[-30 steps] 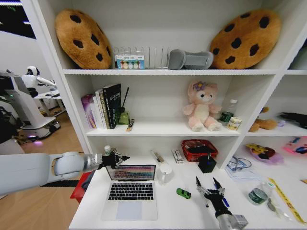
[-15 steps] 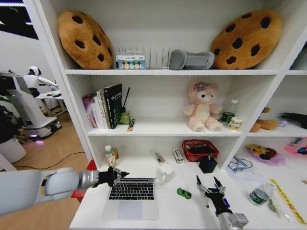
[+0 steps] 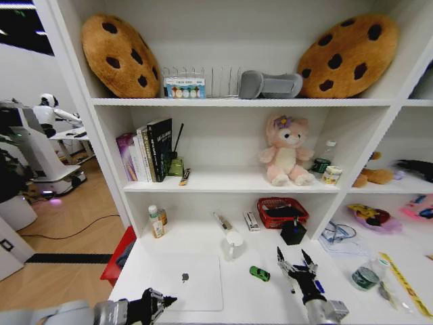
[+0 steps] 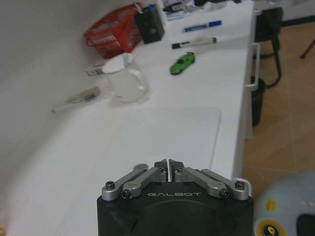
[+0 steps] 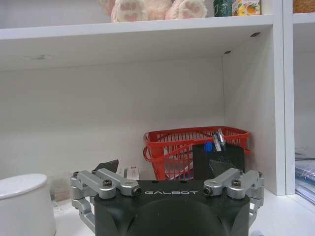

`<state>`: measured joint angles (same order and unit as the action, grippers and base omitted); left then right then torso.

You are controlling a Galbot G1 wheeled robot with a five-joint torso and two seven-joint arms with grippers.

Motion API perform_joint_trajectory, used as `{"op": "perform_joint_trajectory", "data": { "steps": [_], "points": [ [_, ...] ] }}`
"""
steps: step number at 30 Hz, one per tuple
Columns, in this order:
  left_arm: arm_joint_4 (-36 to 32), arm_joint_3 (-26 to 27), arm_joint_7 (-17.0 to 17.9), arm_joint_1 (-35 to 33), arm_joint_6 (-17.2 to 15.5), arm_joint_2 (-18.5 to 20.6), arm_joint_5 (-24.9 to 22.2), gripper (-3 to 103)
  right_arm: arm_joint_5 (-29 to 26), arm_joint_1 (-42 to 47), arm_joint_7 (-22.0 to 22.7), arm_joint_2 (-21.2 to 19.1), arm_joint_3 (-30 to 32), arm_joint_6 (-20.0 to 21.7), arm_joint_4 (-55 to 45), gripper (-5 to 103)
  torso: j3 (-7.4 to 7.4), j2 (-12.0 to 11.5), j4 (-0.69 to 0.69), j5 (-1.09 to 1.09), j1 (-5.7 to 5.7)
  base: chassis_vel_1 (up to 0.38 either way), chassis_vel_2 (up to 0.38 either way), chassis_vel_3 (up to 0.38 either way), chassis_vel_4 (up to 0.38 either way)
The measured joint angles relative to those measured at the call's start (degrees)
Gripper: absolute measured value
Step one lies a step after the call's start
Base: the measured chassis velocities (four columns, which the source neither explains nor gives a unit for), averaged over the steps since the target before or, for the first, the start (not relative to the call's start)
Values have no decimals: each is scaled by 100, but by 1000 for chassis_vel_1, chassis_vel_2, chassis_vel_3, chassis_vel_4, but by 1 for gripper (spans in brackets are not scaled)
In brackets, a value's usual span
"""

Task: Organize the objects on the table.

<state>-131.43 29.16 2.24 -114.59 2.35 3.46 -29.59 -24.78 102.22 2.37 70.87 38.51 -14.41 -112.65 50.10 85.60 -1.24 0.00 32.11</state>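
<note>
Laptop (image 3: 185, 282) lid now flat shut, left pincer (image 3: 162, 302) withdrawn to table (image 3: 243, 301) edge.

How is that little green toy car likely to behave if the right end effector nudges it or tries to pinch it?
The green toy car sits on its wheels on the bare white desk, so a nudge along its length would probably roll it away. It looks small and light, likely to skid or spin if pushed sideways. Its low, rounded body may slip from the open right end effector unless pinched across the sides.

red basket (image 3: 281, 211) under shelf | pink plush (image 3: 284, 149) mid shelf | cookie cushions (image 3: 346, 54) top shelf
</note>
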Motion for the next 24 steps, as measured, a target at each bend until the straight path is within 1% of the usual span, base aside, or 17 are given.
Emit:
{"op": "perform_joint_trajectory", "data": {
  "steps": [1,2,6,7,9,10,12,13,14,15,16,17,19,20,21,23,24],
  "points": [
    [-30,242,44,15,-15,-262,-166,9,0,24,0,-65,0,14,-35,100,0,0,-1,0,0,0,0,0,0],
    [-30,242,44,15,-15,-262,-166,9,0,24,0,-65,0,14,-35,100,0,0,-1,0,0,0,0,0,0],
    [-81,727,194,164,-20,-1319,-453,30,-9,102,25,-254,24,111,-230,100,0,0,1,2,0,0,0,0,0],
    [-81,727,194,164,-20,-1319,-453,30,-9,102,25,-254,24,111,-230,100,0,0,1,2,0,0,0,0,0],
    [-41,908,236,168,-13,-2188,-462,41,-34,307,-16,-457,89,131,-406,100,0,0,2,0,0,0,0,0,0],
    [-41,908,236,168,-13,-2188,-462,41,-34,307,-16,-457,89,131,-406,100,0,0,2,0,0,0,0,0,0],
    [21,1028,249,184,5,-2900,-443,46,-16,495,-79,-632,118,119,-535,100,0,0,2,-1,0,0,0,0,0],
    [57,1159,256,190,14,-3329,-463,57,3,634,-131,-748,124,89,-620,100,0,0,2,0,0,0,0,0,0],
    [57,1159,256,190,14,-3329,-463,57,3,634,-131,-748,124,89,-620,100,0,0,2,0,0,0,0,0,0],
    [106,1336,274,201,17,-3735,-512,63,56,768,-177,-843,128,42,-675,100,0,0,2,0,0,0,0,0,0],
    [106,1336,274,201,17,-3735,-512,63,56,768,-177,-843,128,42,-675,100,0,0,2,0,0,0,0,0,0],
    [149,1449,290,209,18,-3962,-557,63,99,861,-207,-907,130,1,-693,100,0,0,1,0,0,0,0,0,0],
    [257,1773,338,233,18,-4631,-721,80,115,1134,-312,-1068,150,-100,-691,100,0,0,-1,2,0,0,0,0,0],
    [257,1773,338,233,18,-4631,-721,80,115,1134,-312,-1068,150,-100,-691,100,0,0,-1,2,0,0,0,0,0],
    [313,1955,343,227,19,-5026,-784,84,112,1276,-418,-1177,185,-197,-637,100,0,0,-1,0,0,0,0,0,0],
    [349,2052,343,220,26,-5231,-818,90,106,1365,-501,-1258,198,-273,-582,100,0,0,0,0,0,0,0,0,0],
    [436,2401,319,194,77,-5883,-1085,98,110,1465,-714,-1506,194,-588,-262,100,0,0,1,0,0,0,0,0,0]
  ]
}}
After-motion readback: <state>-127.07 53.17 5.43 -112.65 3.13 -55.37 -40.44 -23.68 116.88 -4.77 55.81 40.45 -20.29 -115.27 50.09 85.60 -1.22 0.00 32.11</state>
